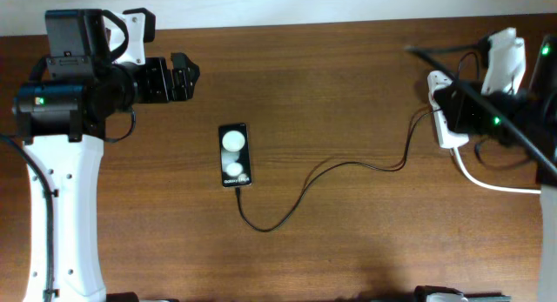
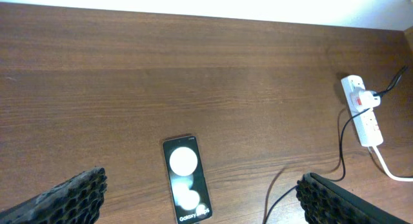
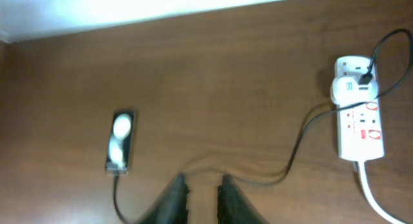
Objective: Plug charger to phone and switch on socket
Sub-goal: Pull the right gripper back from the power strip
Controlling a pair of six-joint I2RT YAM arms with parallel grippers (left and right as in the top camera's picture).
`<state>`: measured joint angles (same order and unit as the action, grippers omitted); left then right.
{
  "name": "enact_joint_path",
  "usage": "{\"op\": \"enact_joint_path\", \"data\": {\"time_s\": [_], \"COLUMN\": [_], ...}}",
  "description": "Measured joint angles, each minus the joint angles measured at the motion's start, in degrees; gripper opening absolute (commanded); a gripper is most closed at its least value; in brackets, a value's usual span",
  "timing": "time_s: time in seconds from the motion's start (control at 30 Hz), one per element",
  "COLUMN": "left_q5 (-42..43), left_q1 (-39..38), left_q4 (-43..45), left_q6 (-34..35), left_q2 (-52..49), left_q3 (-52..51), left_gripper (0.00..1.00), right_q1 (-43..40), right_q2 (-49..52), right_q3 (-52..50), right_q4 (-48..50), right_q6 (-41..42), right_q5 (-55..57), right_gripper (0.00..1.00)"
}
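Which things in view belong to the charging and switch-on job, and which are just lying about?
Job:
- phone
- black charger cable
- white power strip
- white plug adapter, seated in the strip

Just there:
- thick white cord of the strip
- wooden table

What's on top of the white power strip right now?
A white adapter is plugged into the power strip, the black charger cable leading off it. Overhead, the right arm hides most of the strip.
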<state>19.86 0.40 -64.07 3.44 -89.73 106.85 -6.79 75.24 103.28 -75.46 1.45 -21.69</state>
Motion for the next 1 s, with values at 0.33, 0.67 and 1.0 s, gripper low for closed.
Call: {"op": "enact_joint_path", "data": {"time_s": [0.33, 0.67, 1.0], "left_q5": [0.0, 0.0, -0.1], "left_q1": [0.0, 0.0, 0.0], "left_q4": [0.0, -0.1, -0.1], "left_q6": [0.0, 0.0, 0.0], "left_q2": [0.0, 0.0, 0.0], "left_q3": [0.0, 0.0, 0.1], "left_gripper": [0.99, 0.99, 0.99], "right_q1": [7.4, 7.4, 7.6], "right_q2": [-7.0, -2.6, -24.6], "right_q3": [0.0, 0.0, -30.8], "right_q4": [-8.5, -8.5, 25.5], "right_q6": [0.2, 0.3, 0.0], "right_q5": [2.9, 4.1, 8.0], "right_gripper": [0.98, 0.99, 0.99]}}
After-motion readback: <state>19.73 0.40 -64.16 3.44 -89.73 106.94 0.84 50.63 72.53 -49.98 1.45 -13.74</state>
